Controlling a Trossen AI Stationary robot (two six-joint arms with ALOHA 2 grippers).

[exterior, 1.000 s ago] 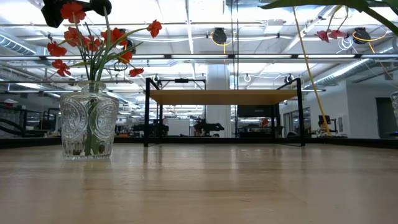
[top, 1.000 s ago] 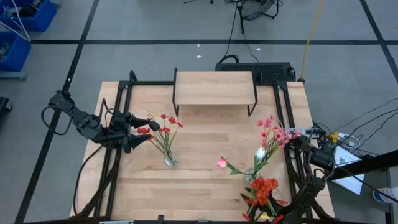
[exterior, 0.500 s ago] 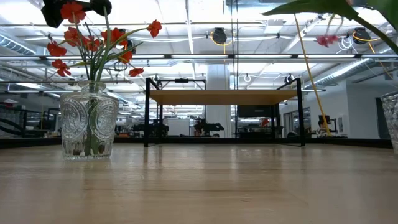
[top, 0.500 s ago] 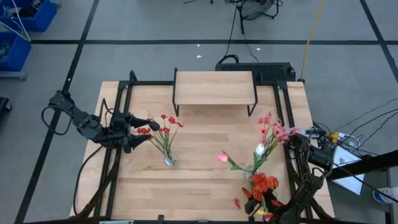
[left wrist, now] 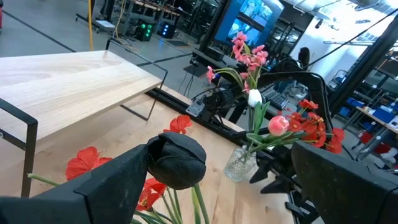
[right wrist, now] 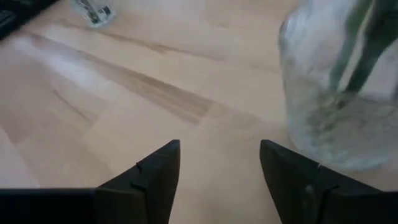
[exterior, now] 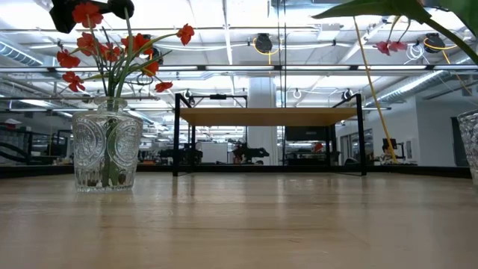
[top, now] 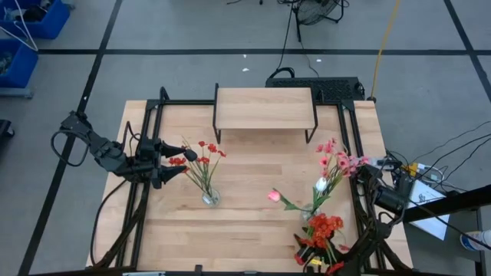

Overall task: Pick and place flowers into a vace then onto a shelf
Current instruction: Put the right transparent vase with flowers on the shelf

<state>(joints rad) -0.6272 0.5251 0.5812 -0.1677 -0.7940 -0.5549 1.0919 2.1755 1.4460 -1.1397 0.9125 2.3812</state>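
Two glass vases stand on the table. The left vase [top: 209, 198] [exterior: 106, 153] holds red flowers [top: 205, 149]. My left gripper [top: 181, 162] [left wrist: 245, 163] hovers open and level just left of those blossoms. The right vase [top: 309, 217] [right wrist: 336, 93] holds pink flowers [top: 334, 157], a white bud [top: 321, 185] and a pink bud [top: 272, 196]. An orange-red bunch [top: 326, 228] shows just near of it; whether its stems are in the vase I cannot tell. My right gripper [right wrist: 219, 163] is open and low, beside that vase on its near side, with nothing between its fingers.
The shelf [top: 265, 107] [exterior: 269, 116] stands at the table's far middle with nothing on its plank top. Black frame rails [top: 149, 123] run along the table's left and right sides. Bare wood lies between the two vases.
My right gripper has sunk a little beside the right vase. The orange-red bunch has shifted slightly toward the far edge. The pink bud has swayed and settled.
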